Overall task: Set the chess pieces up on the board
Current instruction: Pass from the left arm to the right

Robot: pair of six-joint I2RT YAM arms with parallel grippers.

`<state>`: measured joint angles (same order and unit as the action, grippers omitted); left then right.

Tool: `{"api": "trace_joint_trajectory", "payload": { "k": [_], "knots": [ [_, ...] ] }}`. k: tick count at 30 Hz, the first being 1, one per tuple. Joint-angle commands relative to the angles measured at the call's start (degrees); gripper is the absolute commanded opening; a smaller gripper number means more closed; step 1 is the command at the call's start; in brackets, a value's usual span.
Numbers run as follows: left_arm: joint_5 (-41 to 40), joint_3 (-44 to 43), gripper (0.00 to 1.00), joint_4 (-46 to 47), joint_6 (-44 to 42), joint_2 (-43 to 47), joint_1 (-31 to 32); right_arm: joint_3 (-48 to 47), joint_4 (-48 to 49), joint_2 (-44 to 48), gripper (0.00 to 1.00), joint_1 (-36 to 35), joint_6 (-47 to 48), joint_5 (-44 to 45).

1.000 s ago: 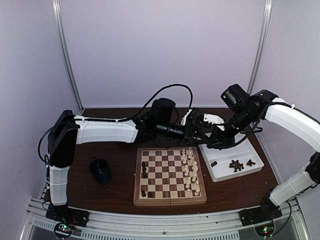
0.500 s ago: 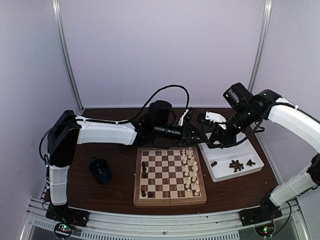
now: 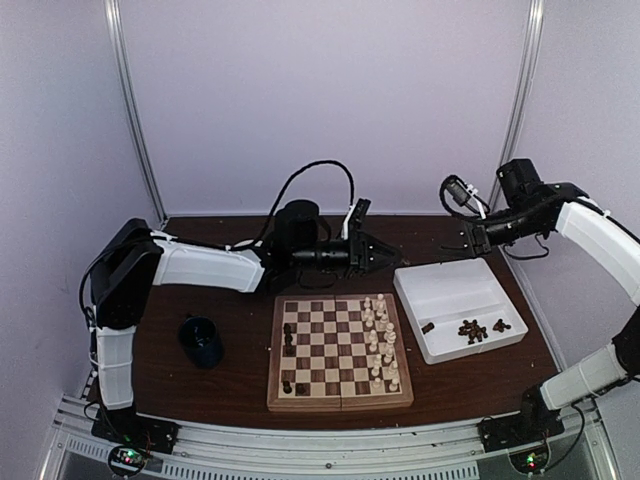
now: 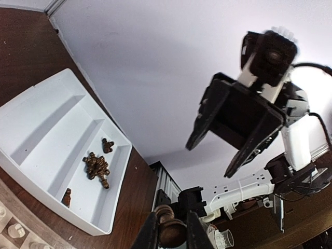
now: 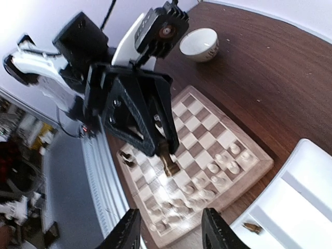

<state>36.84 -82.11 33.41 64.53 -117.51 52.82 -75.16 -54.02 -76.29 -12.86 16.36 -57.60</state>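
My left gripper (image 3: pixel 378 251) hangs above the table behind the board (image 3: pixel 340 402), shut on a dark brown chess piece (image 4: pixel 171 231). The right wrist view shows that piece (image 5: pixel 167 161) sticking out of its fingers over the board (image 5: pixel 258 157). My right gripper (image 5: pixel 171 236) is open and empty, raised off to the right of the left one. Seen from the left wrist, its fingers (image 4: pixel 199 132) are spread. Cream pieces (image 3: pixel 380 340) fill the board's right columns. A few dark pieces (image 3: pixel 289 340) stand on its left side.
A white three-compartment tray (image 3: pixel 415 300) lies right of the board with several loose dark pieces (image 3: pixel 470 330) in its near compartment. A dark blue cup (image 3: pixel 203 340) stands left of the board. Cables loop behind the left arm.
The right gripper has opened and drawn away up and to the right from the left gripper. The left gripper has pulled back leftward, having just taken the dark piece.
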Motion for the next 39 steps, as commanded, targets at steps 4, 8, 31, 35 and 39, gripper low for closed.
{"api": "trace_joint_trajectory", "payload": {
  "k": [4, 8, 31, 35, 39],
  "knots": [
    [-3.1, 2.3, 0.08, 16.1, 2.7, 3.0, 0.0, 10.7, 32.2, -2.4, 0.48, 0.5, -35.5, -21.0],
    [-3.8, 2.1, 0.08, 17.8, 3.4, 2.4, 0.0, 11.7, 35.2, -3.6, 0.49, 0.2, -39.6, -22.0],
    [-5.1, 1.1, 0.06, 24.9, 8.7, -2.5, 0.1, 15.3, 53.7, -3.9, 0.39, -3.1, -56.2, -24.9],
    [-5.3, 1.1, 0.05, 25.4, 8.9, -2.8, 0.1, 15.9, 56.6, -3.4, 0.39, -3.2, -58.4, -25.5],
    [-5.3, 1.1, 0.05, 26.1, 9.2, -2.8, 0.1, 16.2, 58.3, -3.3, 0.38, -3.2, -59.7, -26.0]
  ]
}}
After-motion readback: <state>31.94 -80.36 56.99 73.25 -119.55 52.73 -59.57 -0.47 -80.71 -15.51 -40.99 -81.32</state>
